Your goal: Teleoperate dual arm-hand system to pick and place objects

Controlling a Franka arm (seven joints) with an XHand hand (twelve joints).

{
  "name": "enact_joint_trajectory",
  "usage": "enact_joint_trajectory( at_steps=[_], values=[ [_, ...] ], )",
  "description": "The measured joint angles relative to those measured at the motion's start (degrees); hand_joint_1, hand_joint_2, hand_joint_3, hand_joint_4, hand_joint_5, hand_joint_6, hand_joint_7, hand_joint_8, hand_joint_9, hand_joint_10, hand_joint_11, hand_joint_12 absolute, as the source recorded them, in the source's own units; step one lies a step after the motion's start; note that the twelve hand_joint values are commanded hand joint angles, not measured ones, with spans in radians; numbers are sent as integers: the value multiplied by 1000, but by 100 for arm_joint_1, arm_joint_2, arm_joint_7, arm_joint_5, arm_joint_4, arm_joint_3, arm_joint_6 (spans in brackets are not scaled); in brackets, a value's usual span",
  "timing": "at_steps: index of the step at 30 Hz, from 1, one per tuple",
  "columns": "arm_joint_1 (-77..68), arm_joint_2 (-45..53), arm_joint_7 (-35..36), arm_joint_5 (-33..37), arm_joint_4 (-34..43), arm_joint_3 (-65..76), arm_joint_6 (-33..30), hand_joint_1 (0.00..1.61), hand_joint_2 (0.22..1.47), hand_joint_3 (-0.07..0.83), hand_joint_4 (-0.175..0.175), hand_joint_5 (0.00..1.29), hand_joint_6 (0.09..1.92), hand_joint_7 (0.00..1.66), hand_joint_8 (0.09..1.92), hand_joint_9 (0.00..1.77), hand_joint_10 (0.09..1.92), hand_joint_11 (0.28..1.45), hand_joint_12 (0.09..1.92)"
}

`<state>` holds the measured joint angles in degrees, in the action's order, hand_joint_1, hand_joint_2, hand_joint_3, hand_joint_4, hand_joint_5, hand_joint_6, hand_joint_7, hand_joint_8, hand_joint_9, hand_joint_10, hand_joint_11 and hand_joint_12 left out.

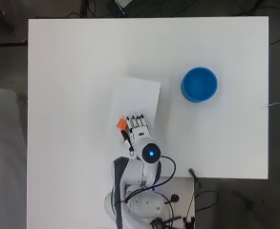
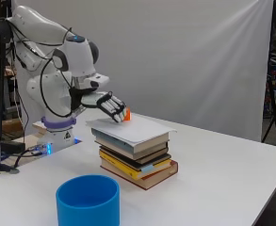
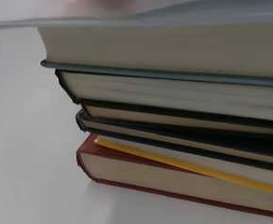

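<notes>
A small orange block lies on the near edge of a white sheet that tops a stack of books. The hand hovers over that same edge. Its fingers are nearly straight and reach past the block, which sits just beside them on the thumb's side. I cannot tell whether they touch it. The wrist view shows only the spines and page edges of the stack from close by, with a red book at the bottom.
A blue round container stands on the white table, to the right of the books in the overhead view. Cables and the arm's base sit at the table's near edge.
</notes>
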<state>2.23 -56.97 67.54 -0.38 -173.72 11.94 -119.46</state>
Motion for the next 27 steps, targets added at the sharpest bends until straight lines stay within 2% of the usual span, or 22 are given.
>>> enact_joint_trajectory(
  at_steps=[1, 2, 3, 5, 6, 7, 8, 13, 18, 19, 20, 21, 22, 23, 27],
  values=[
    [-3, -11, 89, 17, 3, 58, 2, 965, 1246, -21, 17, 686, 1250, 763, 1421, 992, 1496, 736, 1164],
    [-17, -7, 186, 64, 36, 152, 39, 933, 1258, -11, 85, 686, 1346, 778, 1672, 1049, 1710, 754, 1513],
    [-38, 32, 263, 118, 97, 258, 97, 906, 1265, -5, 129, 684, 1397, 766, 1809, 1060, 1820, 746, 1701],
    [-93, 225, 423, 227, 282, 453, 180, 1055, 1298, 3, -63, 634, 1491, 682, 1701, 1033, 1900, 719, 1833],
    [-130, 346, 521, 297, 379, 502, 207, 1105, 1301, 1, -118, 633, 1424, 686, 1701, 1021, 1911, 713, 1855],
    [-167, 451, 611, 384, 482, 515, 228, 1135, 1299, -1, -148, 638, 1360, 698, 1705, 1013, 1917, 712, 1867],
    [-200, 531, 687, 480, 620, 503, 264, 1152, 1296, -2, -162, 643, 1321, 710, 1703, 1001, 1919, 711, 1870],
    [-318, 552, 908, 709, 1476, 236, 290, 1148, 1313, 3, -164, 574, 1377, 715, 1702, 867, 1920, 609, 1761],
    [-316, 900, 84, 452, 2086, -38, 300, 1149, 1321, 0, -175, 538, 1410, 729, 1690, 894, 1920, 593, 1735],
    [-312, 1004, -108, 394, 2228, -39, 318, 1035, 1312, 0, -49, 570, 1444, 726, 1695, 913, 1920, 603, 1746],
    [-306, 1118, -247, 335, 2412, -32, 346, 945, 1304, -1, 52, 596, 1472, 726, 1702, 929, 1920, 613, 1756],
    [-300, 1249, -348, 277, 2636, -13, 386, 893, 1298, -1, 113, 616, 1484, 731, 1708, 944, 1920, 622, 1765],
    [-292, 1389, -427, 220, 2872, 23, 427, 868, 1292, -1, 145, 630, 1485, 739, 1709, 957, 1920, 628, 1770],
    [-281, 1550, -511, 152, 3123, 86, 461, 858, 1287, -2, 162, 640, 1480, 751, 1708, 970, 1920, 634, 1772],
    [-223, 2174, -788, -70, 3840, 620, 546, 870, 1265, -3, 175, 679, 1433, 860, 1719, 1079, 1920, 704, 1804]
  ],
)
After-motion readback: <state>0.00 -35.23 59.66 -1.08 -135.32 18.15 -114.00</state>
